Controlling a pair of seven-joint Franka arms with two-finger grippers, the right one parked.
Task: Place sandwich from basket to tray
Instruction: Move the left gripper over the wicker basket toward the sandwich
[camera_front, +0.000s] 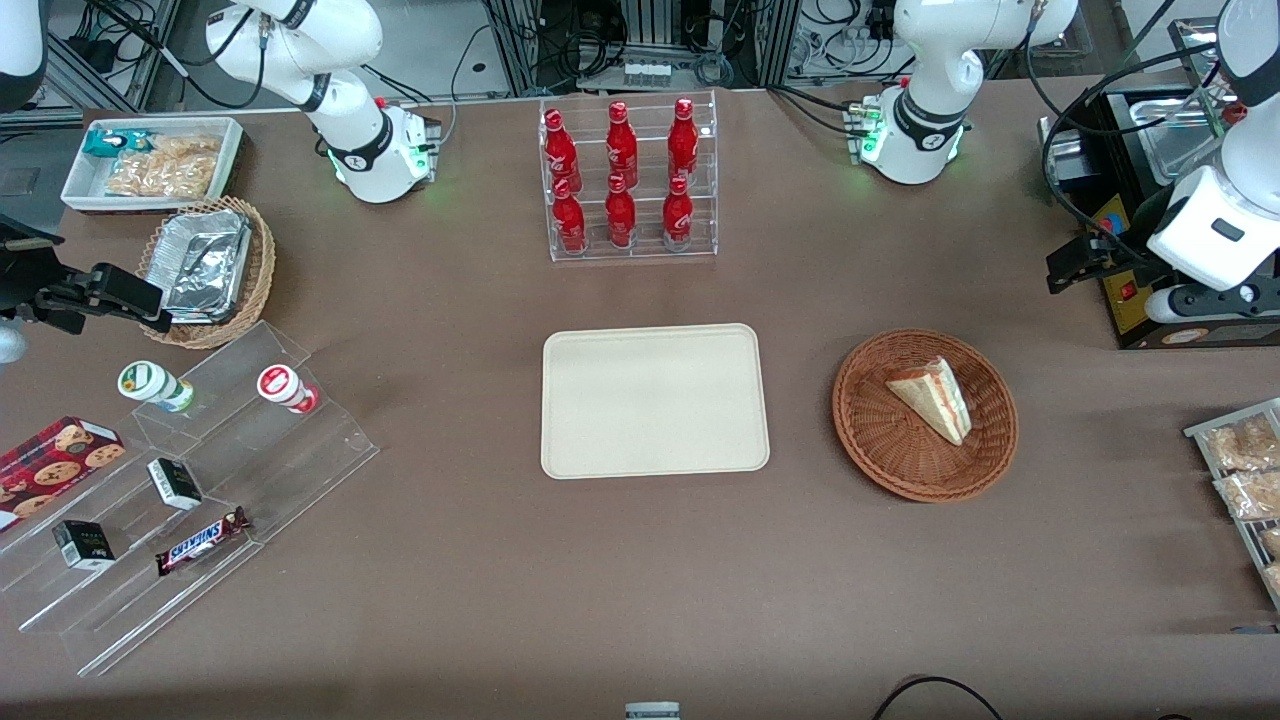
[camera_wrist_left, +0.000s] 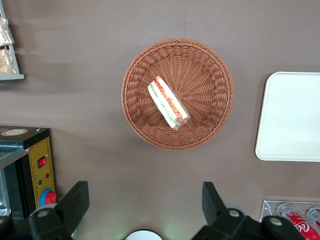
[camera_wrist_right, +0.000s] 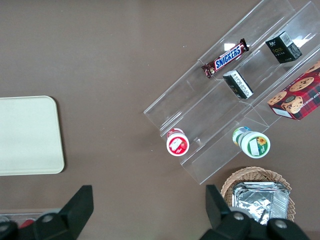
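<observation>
The sandwich (camera_front: 932, 397), a pale triangular wedge with red, orange and green filling, lies in the round reddish-brown wicker basket (camera_front: 870, 430). The flat cream-beige tray (camera_front: 654, 400) lies beside the basket, toward the parked arm's end, with nothing on it. My left gripper (camera_front: 1078, 268) hangs above the table, farther from the front camera than the basket and apart from it. In the left wrist view the gripper (camera_wrist_left: 145, 206) is open and holds nothing, and the sandwich (camera_wrist_left: 168, 103), the basket (camera_wrist_left: 210, 80) and the tray (camera_wrist_left: 292, 117) all show.
A clear rack of red bottles (camera_front: 628, 180) stands farther from the front camera than the tray. A black appliance (camera_front: 1150, 200) stands beside the gripper. A rack of snack packets (camera_front: 1245, 470) lies at the working arm's end. A clear stepped stand (camera_front: 190, 480) lies toward the parked arm's end.
</observation>
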